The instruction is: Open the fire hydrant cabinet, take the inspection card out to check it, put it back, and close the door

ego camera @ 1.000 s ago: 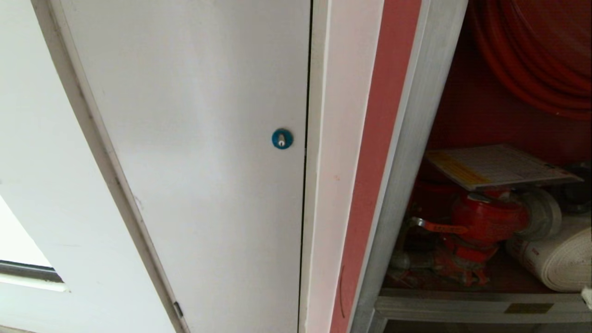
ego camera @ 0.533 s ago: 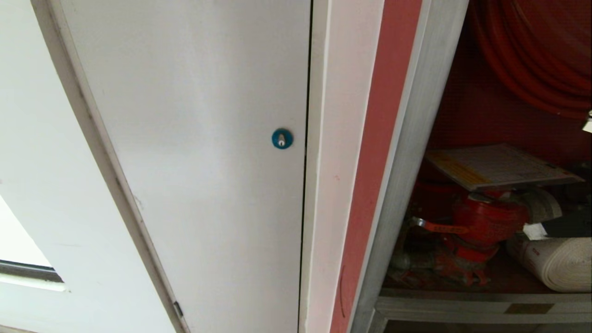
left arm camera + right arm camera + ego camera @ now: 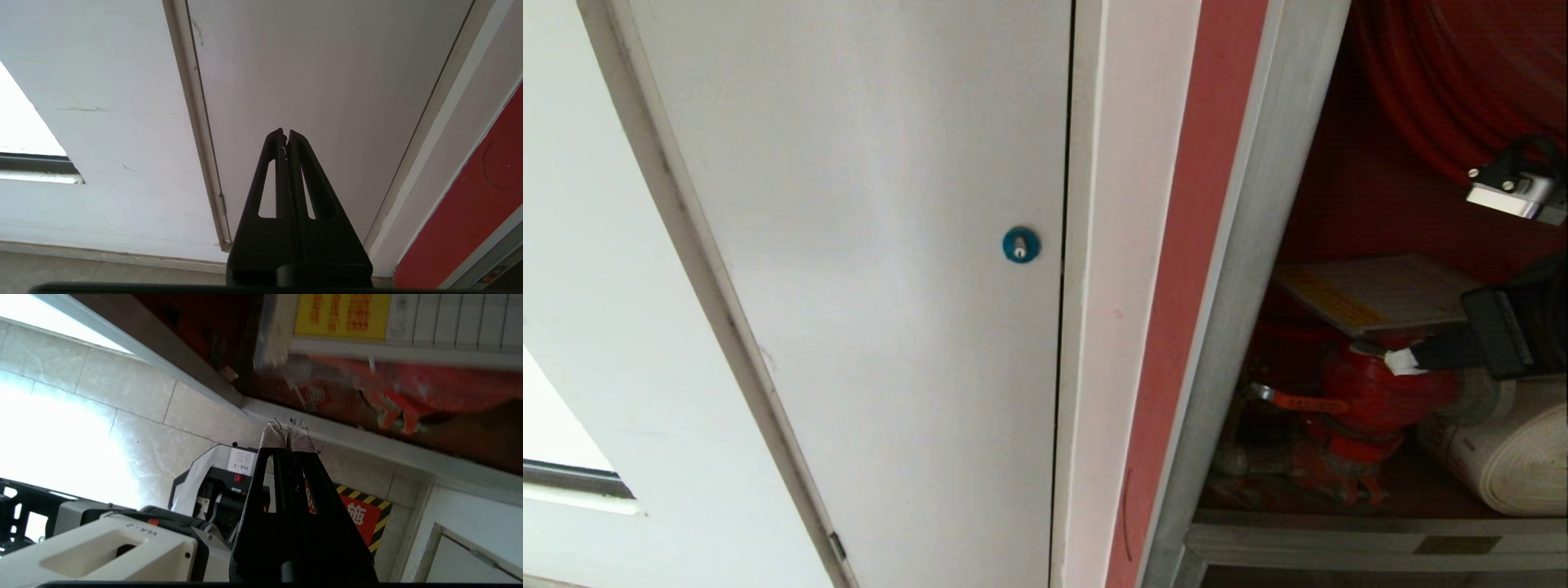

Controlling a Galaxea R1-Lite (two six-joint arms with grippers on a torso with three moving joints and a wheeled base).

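My right pincer (image 3: 1403, 362) is clenched empty inside the open fire hydrant cabinet (image 3: 1258, 245), its tip just under the inspection card (image 3: 1372, 294) at three o'clock, above the red valve (image 3: 1372, 396). My left pincer (image 3: 285, 136), clenched, faces the white door (image 3: 318, 81).

A plain white door (image 3: 849, 269) with a round blue lock (image 3: 1021, 245) fills the middle of the head view, set in a pale frame. A white wall (image 3: 580, 327) lies to its left, with a bright window opening (image 3: 551, 433) low down. Glossy beige floor tiles (image 3: 135, 400) reflect strong daylight. A yellow-and-black hazard-striped floor marking (image 3: 363, 514) lies nearby.
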